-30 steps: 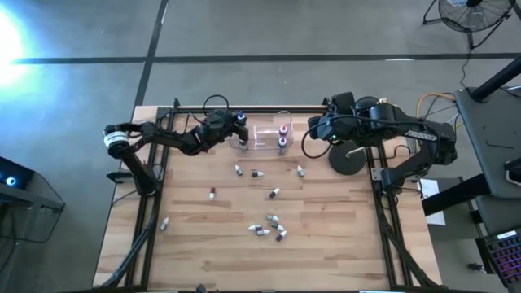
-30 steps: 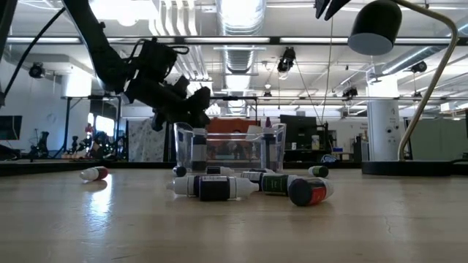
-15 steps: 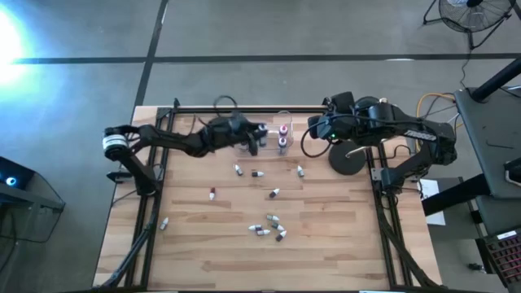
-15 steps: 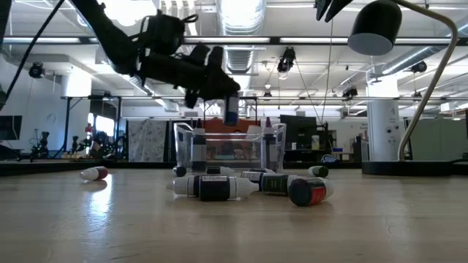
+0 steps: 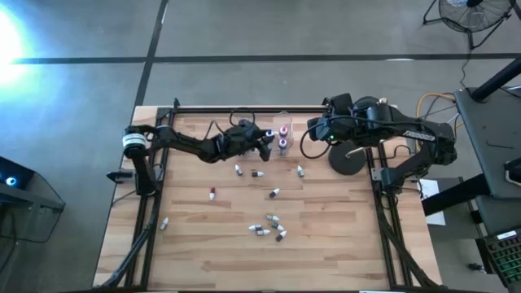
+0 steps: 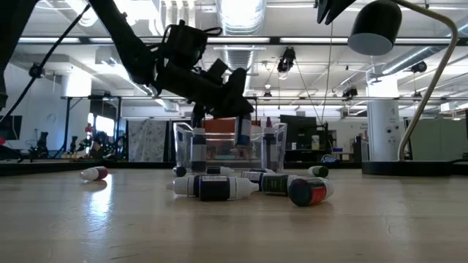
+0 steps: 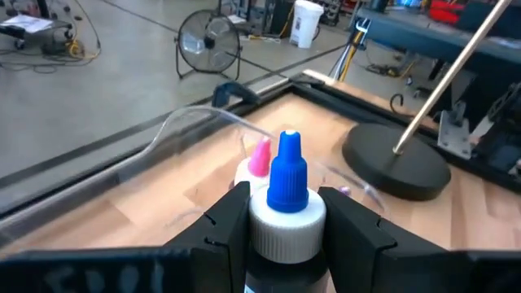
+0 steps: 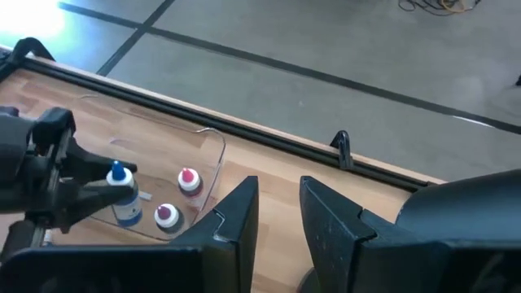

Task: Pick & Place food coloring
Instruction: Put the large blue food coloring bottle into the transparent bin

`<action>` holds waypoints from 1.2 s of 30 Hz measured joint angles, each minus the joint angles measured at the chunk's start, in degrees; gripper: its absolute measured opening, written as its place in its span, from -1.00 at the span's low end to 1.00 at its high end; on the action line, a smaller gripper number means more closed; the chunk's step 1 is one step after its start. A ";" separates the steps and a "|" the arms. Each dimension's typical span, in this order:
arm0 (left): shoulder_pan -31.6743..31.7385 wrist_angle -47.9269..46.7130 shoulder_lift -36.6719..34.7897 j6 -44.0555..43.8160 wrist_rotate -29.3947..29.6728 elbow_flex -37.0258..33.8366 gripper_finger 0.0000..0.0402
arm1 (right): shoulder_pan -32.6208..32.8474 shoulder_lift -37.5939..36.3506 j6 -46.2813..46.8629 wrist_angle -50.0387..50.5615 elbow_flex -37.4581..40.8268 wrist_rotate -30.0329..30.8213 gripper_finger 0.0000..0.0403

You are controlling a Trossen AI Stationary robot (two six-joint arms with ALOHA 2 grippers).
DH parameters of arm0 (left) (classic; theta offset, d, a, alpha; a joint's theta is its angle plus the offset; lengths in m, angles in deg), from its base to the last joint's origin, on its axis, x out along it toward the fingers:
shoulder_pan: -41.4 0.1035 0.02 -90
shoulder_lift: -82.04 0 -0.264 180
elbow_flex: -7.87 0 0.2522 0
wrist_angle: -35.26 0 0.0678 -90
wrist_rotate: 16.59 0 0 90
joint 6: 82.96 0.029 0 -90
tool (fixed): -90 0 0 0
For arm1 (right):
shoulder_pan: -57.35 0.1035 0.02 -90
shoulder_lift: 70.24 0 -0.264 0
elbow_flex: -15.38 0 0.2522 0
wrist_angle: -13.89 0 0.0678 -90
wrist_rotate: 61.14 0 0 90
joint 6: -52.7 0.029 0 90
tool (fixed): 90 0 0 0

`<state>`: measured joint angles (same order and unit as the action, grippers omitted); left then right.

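My left gripper (image 5: 266, 143) is shut on a small food-coloring bottle with a blue cap (image 7: 286, 183). It holds the bottle upright inside the clear plastic box (image 5: 264, 128) at the table's far middle. Two bottles with pink and purple caps (image 8: 177, 198) stand in the box's right end. Several more bottles (image 5: 269, 226) lie loose on the wooden table; the low view shows them lying in front of the box (image 6: 219, 187). My right gripper (image 8: 279, 220) is nearly shut and empty, raised to the right of the box. My left gripper pinches the bottle's white shoulder and body (image 7: 260, 220), just below the blue cap, between its two fingers (image 7: 230, 220). The fingers come roughly level from the table's left. The bottle stands upright, cap up, within the box's walls (image 6: 243, 133). I cannot tell whether its base touches the box floor.
A desk lamp's round black base (image 5: 350, 157) sits on the table's right side, by the right arm, and its shade (image 6: 374, 29) hangs above. One stray bottle (image 5: 164, 222) lies near the table's left edge. Bare wood lies at the near side.
My left gripper, still shut on the blue-capped bottle, has gone toward the table's right edge. It rose and then came down. The bottle was at the box's left end and now hangs upright inside it.
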<state>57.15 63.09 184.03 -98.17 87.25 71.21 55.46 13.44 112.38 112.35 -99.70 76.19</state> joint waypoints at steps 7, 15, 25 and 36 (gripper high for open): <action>-0.70 -0.66 1.25 0.32 1.28 -0.01 -0.48 | 0.00 0.00 -0.41 0.44 0.02 -0.02 -0.57; -0.72 -2.87 0.99 0.13 1.25 -0.04 -0.41 | -0.04 0.00 -1.70 0.42 0.02 0.01 -0.58; -0.70 -6.54 0.99 0.13 1.25 -0.13 -0.41 | -0.04 0.00 -1.88 0.39 0.32 0.18 -0.61; -0.70 -6.75 0.94 0.18 1.11 -0.13 -0.41 | -0.28 0.00 -1.88 0.39 0.63 0.23 -0.59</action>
<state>56.45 56.33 184.97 -97.99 88.37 71.08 55.17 13.44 110.50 112.75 -99.06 76.42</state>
